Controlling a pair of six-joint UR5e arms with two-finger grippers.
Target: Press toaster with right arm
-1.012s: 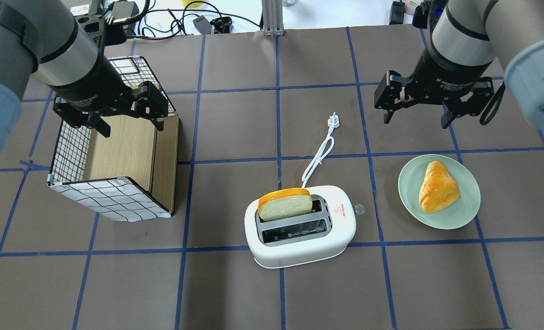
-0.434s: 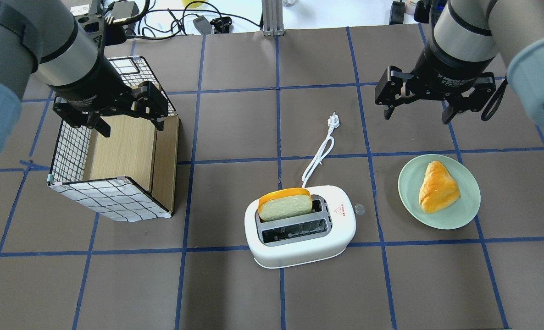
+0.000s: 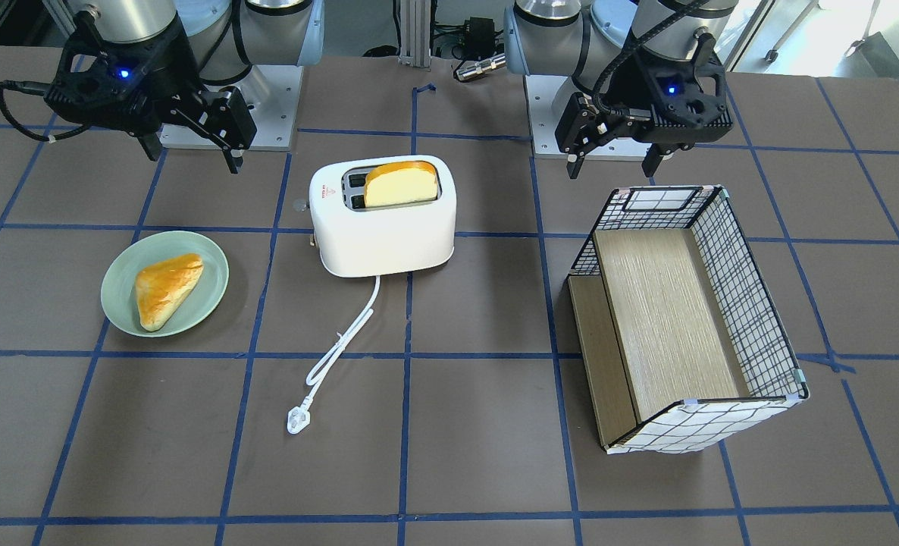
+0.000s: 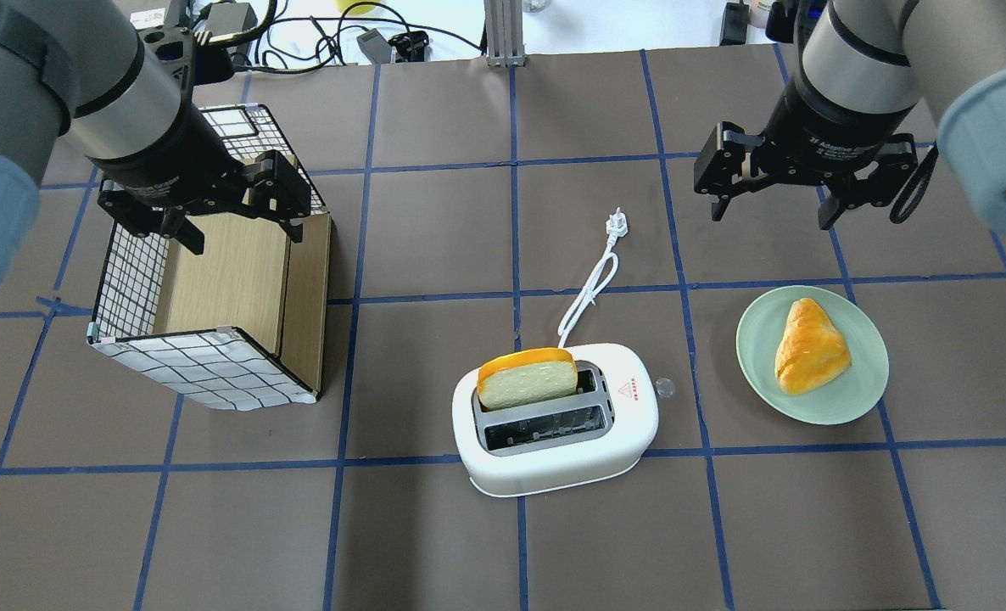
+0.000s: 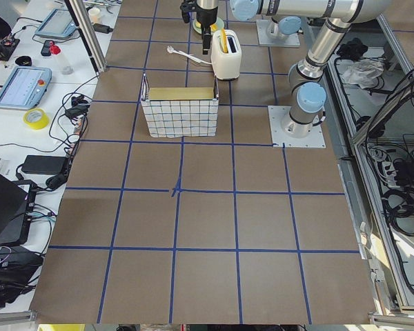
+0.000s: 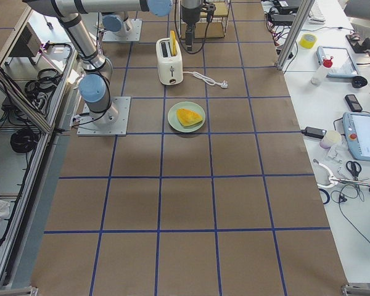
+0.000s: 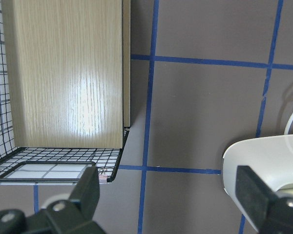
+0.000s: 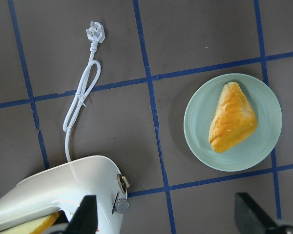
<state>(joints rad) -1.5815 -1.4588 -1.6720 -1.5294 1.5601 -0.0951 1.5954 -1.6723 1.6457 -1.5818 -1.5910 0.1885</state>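
Observation:
The white two-slot toaster (image 4: 630, 424) stands mid-table with a toast slice (image 4: 527, 378) upright in its far slot. Its cord and plug (image 4: 617, 225) trail away from the robot. A small knob (image 4: 664, 388) sticks out of its right end. It also shows in the front view (image 3: 381, 235) and at the bottom left of the right wrist view (image 8: 63, 187). My right gripper (image 4: 770, 216) hangs open and empty above the table, beyond the toaster and to its right, apart from it. My left gripper (image 4: 244, 239) is open and empty over the wire basket.
A green plate (image 4: 842, 399) with a golden pastry (image 4: 808, 346) lies right of the toaster, below the right gripper. A wire basket with a wood insert (image 4: 206, 365) lies tipped at the left. Blue tape lines grid the brown table.
My right gripper has barely moved, still open. The left arm, toaster and plate have not moved.

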